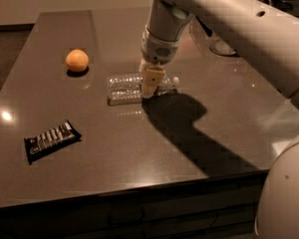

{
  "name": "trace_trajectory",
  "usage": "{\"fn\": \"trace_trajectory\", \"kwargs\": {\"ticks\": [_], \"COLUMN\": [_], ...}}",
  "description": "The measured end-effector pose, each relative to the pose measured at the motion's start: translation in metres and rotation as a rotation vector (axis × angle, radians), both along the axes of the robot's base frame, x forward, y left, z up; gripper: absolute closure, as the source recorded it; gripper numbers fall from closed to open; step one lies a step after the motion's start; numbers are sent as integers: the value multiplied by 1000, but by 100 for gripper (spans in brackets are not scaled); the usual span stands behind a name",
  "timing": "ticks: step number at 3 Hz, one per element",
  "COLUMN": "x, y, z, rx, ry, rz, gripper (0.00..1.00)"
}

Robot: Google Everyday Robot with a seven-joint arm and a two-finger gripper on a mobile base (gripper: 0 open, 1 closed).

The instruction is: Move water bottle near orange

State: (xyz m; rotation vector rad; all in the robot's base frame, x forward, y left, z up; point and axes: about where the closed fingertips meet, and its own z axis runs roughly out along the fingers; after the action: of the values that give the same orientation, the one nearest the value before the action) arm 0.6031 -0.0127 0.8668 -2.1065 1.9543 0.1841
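Note:
The water bottle [123, 87] is a clear ribbed plastic bottle lying on its side in the middle of the dark table [224, 118]. Its white cap [176, 79] points right. The gripper [149, 82] hangs down from the large white arm and sits over the bottle, just left of the cap end, hiding part of it. The orange [76, 60] is small and round. It rests on the table to the left of the bottle and a little farther back, about a bottle's length from the gripper.
A dark wrapped candy bar [52, 139] lies near the front left. A clear glass cup [220, 45] stands at the back right behind the arm. The arm's shadow falls on the table right of the bottle. The table's front edge runs along the bottom.

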Motion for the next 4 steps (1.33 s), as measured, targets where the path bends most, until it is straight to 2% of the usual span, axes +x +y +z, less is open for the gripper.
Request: {"fn": "trace_trajectory", "kwargs": {"ticks": [2, 3, 4], "x": [18, 31, 48], "y": [18, 37, 53], "z": [15, 24, 24], "rx": [-3, 2, 10], "ry": [-11, -9, 14], "rz": [-9, -15, -40], "gripper": [87, 100, 100]}}
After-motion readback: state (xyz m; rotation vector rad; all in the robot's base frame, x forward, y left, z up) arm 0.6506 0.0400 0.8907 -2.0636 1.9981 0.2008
